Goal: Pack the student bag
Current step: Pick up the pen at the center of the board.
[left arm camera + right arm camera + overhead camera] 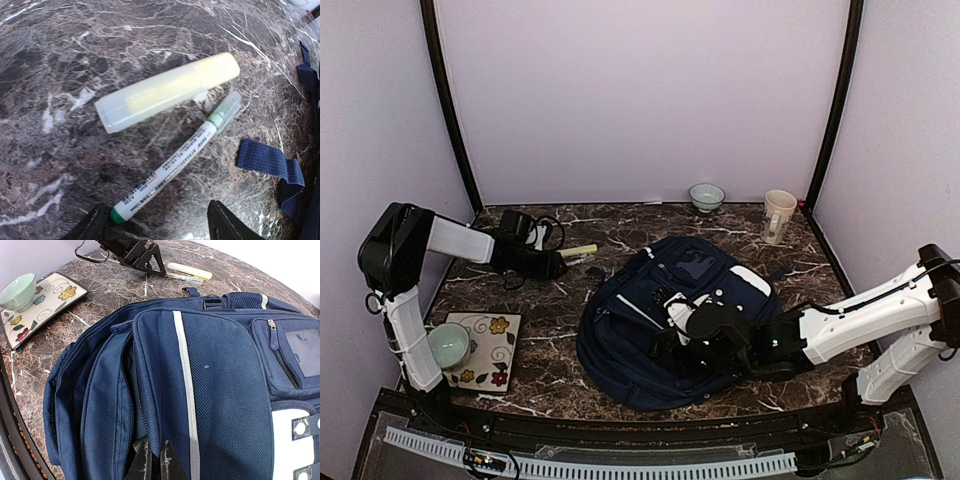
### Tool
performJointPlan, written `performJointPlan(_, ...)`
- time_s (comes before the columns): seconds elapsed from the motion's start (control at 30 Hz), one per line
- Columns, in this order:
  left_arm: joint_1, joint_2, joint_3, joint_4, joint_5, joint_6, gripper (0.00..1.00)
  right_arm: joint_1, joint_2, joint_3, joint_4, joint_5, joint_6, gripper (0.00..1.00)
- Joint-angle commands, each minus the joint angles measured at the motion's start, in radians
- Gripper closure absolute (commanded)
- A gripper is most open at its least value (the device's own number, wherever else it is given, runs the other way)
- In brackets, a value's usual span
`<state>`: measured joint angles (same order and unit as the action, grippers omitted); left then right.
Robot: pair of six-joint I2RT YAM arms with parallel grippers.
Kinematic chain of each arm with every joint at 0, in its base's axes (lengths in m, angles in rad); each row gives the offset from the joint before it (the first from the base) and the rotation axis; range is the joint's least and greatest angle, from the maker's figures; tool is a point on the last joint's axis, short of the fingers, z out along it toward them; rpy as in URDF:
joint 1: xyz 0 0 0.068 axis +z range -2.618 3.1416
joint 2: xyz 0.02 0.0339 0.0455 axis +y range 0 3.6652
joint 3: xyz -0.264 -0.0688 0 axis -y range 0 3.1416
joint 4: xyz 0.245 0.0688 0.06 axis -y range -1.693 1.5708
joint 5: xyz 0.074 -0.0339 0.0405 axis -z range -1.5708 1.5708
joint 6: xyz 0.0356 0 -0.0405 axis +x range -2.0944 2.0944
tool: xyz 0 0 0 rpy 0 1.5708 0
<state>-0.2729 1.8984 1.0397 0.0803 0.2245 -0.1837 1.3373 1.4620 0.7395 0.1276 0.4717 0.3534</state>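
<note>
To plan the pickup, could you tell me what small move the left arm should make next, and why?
Probably lower the left gripper and close on the green marker, not yet in the student bag: the open fingers flank its near end.

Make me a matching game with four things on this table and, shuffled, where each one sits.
Things:
1. bag
2. mug
3. marker
4. plate

Places:
A. far right corner
B. near left corner, under a bowl
C. middle of the table
D. beside the highlighter

Pairs: 1-C, 2-A, 3-D, 4-B
</note>
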Motion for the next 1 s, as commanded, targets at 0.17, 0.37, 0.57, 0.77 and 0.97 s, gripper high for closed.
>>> performJointPlan(0.17,-0.085,-0.061,-0.061,-0.034,-0.025,0.003,0.34,0.004,-0.011,-0.007,-0.005,0.018,0.013,1.00)
performJointPlan(0.37,-0.148,-0.071,-0.069,-0.039,-0.055,-0.008,0.37,0.004,-0.004,-0.008,-0.004,0.024,0.012,1.00)
performJointPlan(0.57,-0.209,-0.094,-0.086,-0.032,-0.080,-0.025,0.41,0.003,-0.005,0.000,-0.009,0.013,0.009,1.00)
performJointPlan(0.77,-0.248,-0.122,-0.085,-0.050,-0.149,-0.017,0.49,0.005,-0.008,-0.001,-0.007,0.005,0.014,1.00)
performJointPlan(0.97,-0.281,-0.088,-0.028,-0.112,-0.289,0.005,0.50,0.009,-0.010,-0.004,-0.009,0.005,0.014,1.00)
